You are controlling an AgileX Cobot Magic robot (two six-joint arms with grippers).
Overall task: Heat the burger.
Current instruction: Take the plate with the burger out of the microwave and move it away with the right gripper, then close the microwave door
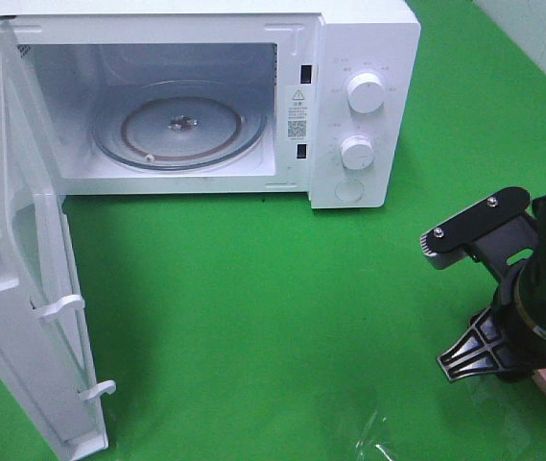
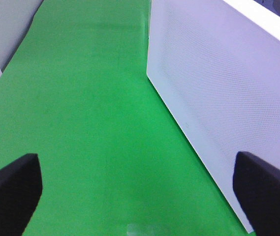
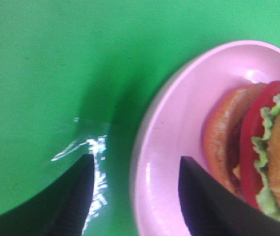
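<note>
**Burger still on its plate, oven waiting**

Burger (image 3: 265, 157) sits on the pink plate (image 3: 179, 147) at the near right of the tabletop (image 1: 253, 317), and that is where we find ourselves: well short of any heating. In the right wrist view we see it tipped on its side, bun, tomato and lettuce showing, with nothing gripping it.

Our right claw (image 3: 135, 196) hangs over the plate's rim, jaws apart: one finger over the green cloth, the other over the pink. It holds nothing. From the high camera the burger itself is hidden behind the arm; only a sliver of plate shows at the edge.

Our left claw (image 2: 140, 191) is spread wide and empty too, hovering over bare green beside the door (image 1: 33, 317).

Now the good news. The microwave (image 1: 349, 96) stands at the back with its door swung fully open, and the glass turntable (image 1: 181, 130) inside is bare and ready. So the opening step looks done.

Left to do, as we judge it: get the burger, likely plate and all, across the tabletop onto the turntable, shut the door, and turn the dials (image 1: 364, 93). Most of the job lies ahead.
</note>
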